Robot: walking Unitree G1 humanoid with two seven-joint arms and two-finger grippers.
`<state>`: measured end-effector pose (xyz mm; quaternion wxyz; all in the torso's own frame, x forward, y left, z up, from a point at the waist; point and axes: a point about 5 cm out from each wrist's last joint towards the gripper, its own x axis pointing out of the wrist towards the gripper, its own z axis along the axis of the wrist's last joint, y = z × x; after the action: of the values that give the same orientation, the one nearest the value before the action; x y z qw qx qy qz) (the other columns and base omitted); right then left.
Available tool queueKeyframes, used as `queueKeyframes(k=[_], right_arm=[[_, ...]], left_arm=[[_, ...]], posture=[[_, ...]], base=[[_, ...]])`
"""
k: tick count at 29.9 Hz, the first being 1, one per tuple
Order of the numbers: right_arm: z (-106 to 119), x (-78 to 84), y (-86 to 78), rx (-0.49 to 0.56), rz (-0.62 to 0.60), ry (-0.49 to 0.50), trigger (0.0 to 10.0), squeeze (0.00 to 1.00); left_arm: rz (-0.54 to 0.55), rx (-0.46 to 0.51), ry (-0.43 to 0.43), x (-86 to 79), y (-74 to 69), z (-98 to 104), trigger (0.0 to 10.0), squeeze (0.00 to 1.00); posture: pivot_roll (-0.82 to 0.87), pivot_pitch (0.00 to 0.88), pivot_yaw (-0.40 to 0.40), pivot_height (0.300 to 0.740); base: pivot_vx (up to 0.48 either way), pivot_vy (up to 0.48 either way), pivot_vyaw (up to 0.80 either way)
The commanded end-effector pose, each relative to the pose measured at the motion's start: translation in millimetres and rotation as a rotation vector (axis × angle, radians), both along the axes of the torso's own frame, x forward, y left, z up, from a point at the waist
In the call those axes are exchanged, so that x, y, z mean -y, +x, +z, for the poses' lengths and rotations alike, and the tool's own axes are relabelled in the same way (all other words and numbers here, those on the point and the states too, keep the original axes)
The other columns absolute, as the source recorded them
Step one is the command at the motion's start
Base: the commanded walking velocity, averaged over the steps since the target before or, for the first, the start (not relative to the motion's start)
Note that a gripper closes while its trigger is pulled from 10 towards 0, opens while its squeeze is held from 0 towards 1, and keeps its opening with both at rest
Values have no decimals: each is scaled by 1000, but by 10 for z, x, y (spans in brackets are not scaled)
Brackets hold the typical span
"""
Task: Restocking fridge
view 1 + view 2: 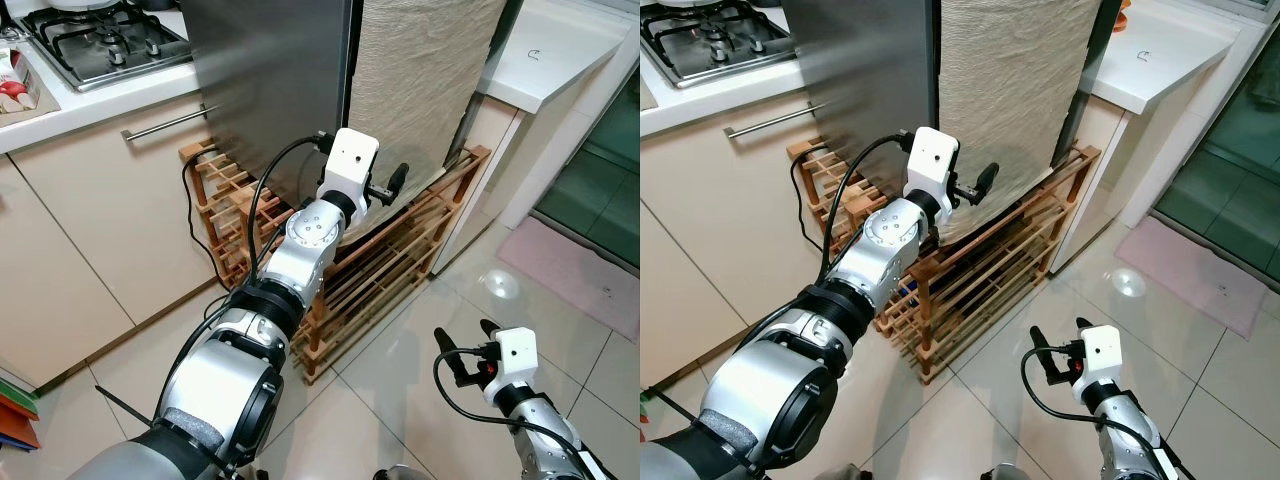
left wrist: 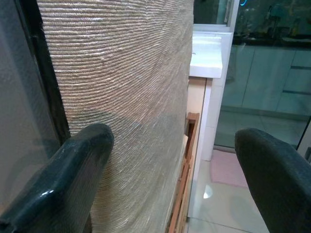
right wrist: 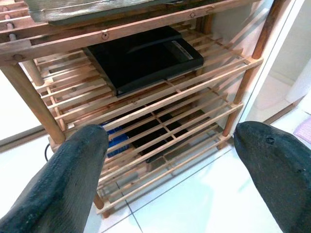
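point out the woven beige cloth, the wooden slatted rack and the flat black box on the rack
woven beige cloth point(image 1: 1010, 90), right eye view, middle of the hanging fabric
wooden slatted rack point(image 3: 243, 60), right wrist view, front right corner of a shelf
flat black box point(image 3: 141, 56), right wrist view, its top face

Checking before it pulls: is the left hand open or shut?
Open. The left hand has its two black fingers spread wide, nothing between them, in front of the woven cloth.

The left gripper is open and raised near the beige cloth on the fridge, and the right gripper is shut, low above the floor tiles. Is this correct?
One mistake: the right gripper is open too, as the right wrist view shows. The left gripper is indeed open by the beige cloth.
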<state>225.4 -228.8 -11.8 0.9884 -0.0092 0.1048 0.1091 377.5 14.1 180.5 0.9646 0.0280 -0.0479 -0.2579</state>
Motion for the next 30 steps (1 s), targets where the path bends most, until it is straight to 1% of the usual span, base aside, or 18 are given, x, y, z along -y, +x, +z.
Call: queueKeyframes(k=[1, 7, 10, 19, 25, 30], right_arm=[[23, 25, 12, 10, 1, -8, 10000, 0], [16, 15, 9, 6, 1, -10, 10000, 0], [16, 10, 13, 5, 3, -12, 10000, 0], [15, 10, 17, 2, 0, -14, 10000, 0], [18, 20, 18, 1, -1, -16, 10000, 0], [18, 30, 15, 0, -2, -21, 10000, 0]], left_arm=[[21, 19, -11, -18, 34, 89, 10000, 0], [23, 3, -33, -69, -9, 27, 10000, 0], [16, -31, -52, -83, -54, -57, 10000, 0], [51, -112, -119, -179, -48, -141, 10000, 0], [33, -115, -124, -122, -44, -117, 10000, 0], [10, -105, -123, -40, -44, -66, 10000, 0]], posture=[[-81, 36, -1, 740], [-77, 47, 0, 740], [-75, 50, -1, 740], [-76, 53, -1, 740], [-81, 53, -5, 740], [-90, 54, -9, 740]], base=[[0, 0, 0], [0, 0, 0], [0, 0, 0], [0, 0, 0], [0, 0, 0], [0, 0, 0]])
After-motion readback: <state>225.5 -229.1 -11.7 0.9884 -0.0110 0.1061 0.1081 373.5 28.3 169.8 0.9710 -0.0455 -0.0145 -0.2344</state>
